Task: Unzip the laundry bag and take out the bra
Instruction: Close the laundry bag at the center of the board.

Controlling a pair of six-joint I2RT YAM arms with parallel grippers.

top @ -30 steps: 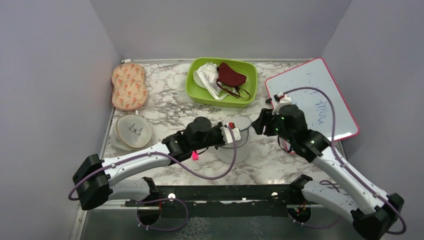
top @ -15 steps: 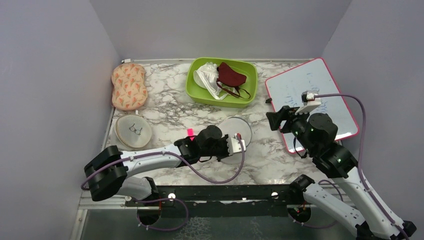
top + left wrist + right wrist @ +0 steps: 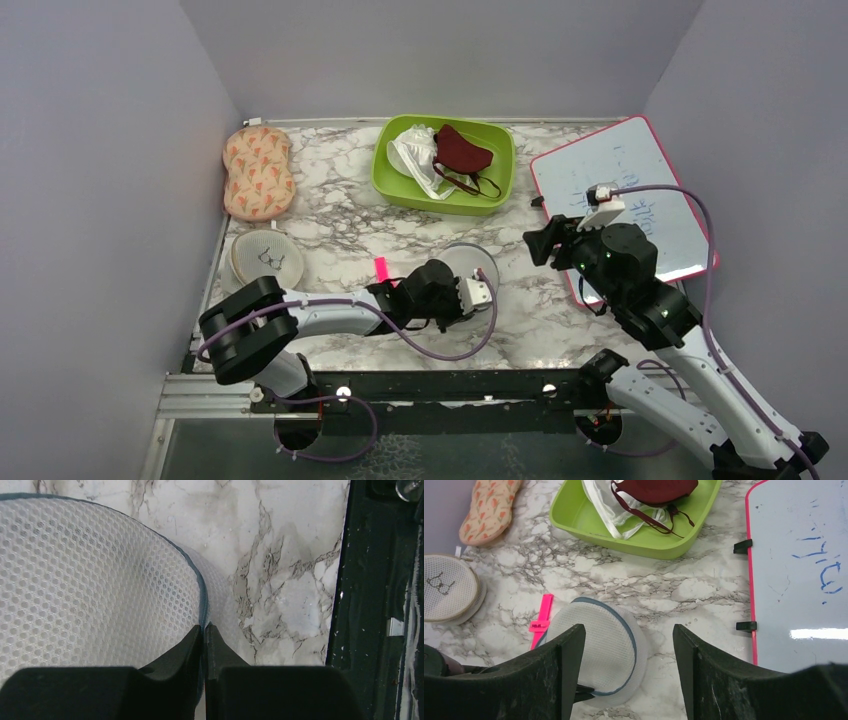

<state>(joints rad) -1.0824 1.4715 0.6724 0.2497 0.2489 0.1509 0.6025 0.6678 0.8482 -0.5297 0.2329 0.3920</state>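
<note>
The laundry bag is a round white-grey mesh case with a dark blue-grey zip rim, lying on the marble table in front of the left arm. It also shows in the left wrist view and the right wrist view. My left gripper is shut on the bag's zip rim at its near right edge. My right gripper is open and empty, held above the table to the right of the bag. I cannot see what is inside the bag.
A green tub at the back holds a dark red bra and a white garment. A pink-framed whiteboard lies at the right. A beige mesh case, a peach patterned pad and a pink clip lie at the left.
My right gripper has let go of the bag and pulled back up to the right. My left arm has swung nearer with the bag's rim, and the bag now lies flatter.
</note>
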